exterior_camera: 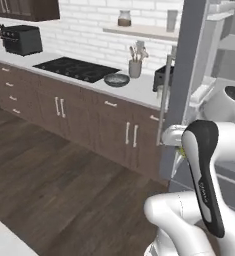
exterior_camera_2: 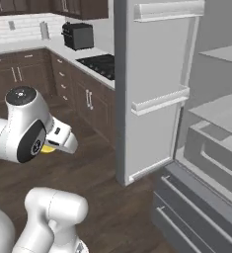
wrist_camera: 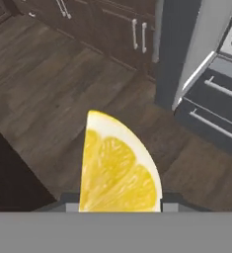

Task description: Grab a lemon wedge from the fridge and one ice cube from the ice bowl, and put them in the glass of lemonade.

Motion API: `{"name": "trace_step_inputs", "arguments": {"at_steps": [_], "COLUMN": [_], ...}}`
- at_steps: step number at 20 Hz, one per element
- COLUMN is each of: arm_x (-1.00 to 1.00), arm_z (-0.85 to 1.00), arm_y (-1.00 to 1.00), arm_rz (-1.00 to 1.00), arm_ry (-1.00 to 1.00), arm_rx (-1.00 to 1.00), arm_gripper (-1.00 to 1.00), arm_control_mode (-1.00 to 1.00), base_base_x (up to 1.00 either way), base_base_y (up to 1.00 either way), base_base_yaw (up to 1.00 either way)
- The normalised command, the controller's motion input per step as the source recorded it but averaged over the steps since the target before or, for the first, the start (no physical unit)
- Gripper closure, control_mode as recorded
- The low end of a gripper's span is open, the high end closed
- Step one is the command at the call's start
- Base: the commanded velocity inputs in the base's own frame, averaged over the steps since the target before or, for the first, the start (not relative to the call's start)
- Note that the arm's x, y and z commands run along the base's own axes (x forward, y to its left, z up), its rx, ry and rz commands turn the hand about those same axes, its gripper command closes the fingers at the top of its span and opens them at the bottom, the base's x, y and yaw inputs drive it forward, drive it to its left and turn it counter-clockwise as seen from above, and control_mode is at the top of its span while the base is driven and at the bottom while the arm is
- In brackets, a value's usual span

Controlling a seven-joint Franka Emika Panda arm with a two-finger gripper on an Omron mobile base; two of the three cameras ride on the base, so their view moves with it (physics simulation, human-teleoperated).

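My gripper [wrist_camera: 120, 201] is shut on the lemon wedge [wrist_camera: 118, 168], a bright yellow slice that stands up between the two dark fingertips over the wood floor. A sliver of the wedge [exterior_camera_2: 47, 148] peeks out under the hand, low at the left. The grey fridge [exterior_camera_2: 152, 89] stands with its door swung open, showing bare shelves and lower drawers [wrist_camera: 213, 111] to the right of the hand. The ice bowl [exterior_camera: 116, 79] rests on the counter beside the cooktop; what lies in it is too small to tell. The glass of lemonade is out of view.
A black cooktop [exterior_camera: 76, 68], a toaster [exterior_camera: 21, 39] and a grey utensil cup [exterior_camera: 135, 67] sit on the white counter above dark brown cabinets [exterior_camera: 114, 132]. The open fridge door [exterior_camera: 186, 75] juts out beside the arm. Wood floor [exterior_camera: 54, 185] lies open at left.
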Motion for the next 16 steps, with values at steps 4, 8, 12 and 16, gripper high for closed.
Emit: {"name": "trace_step_inputs", "arguments": {"at_steps": [4, 8, 12, 16], "arm_x": [0.00, 0.00, 0.00, 0.00], "arm_z": [0.00, 0.00, 0.00, 0.00], "arm_y": [0.00, 0.00, 0.00, 0.00], "arm_rz": [0.00, 0.00, 0.00, 0.00], "arm_ry": [0.00, 0.00, 0.00, 0.00], "arm_rx": [0.00, 0.00, 0.00, 0.00], "arm_gripper": [1.00, 1.00, 1.00, 1.00], "arm_control_mode": [1.00, 1.00, 1.00, 1.00], "base_base_x": [0.73, 1.00, 1.00, 1.00], "base_base_y": [0.24, 0.00, -0.05, -0.07], "base_base_yaw": [0.47, 0.28, 0.17, -0.01]}}
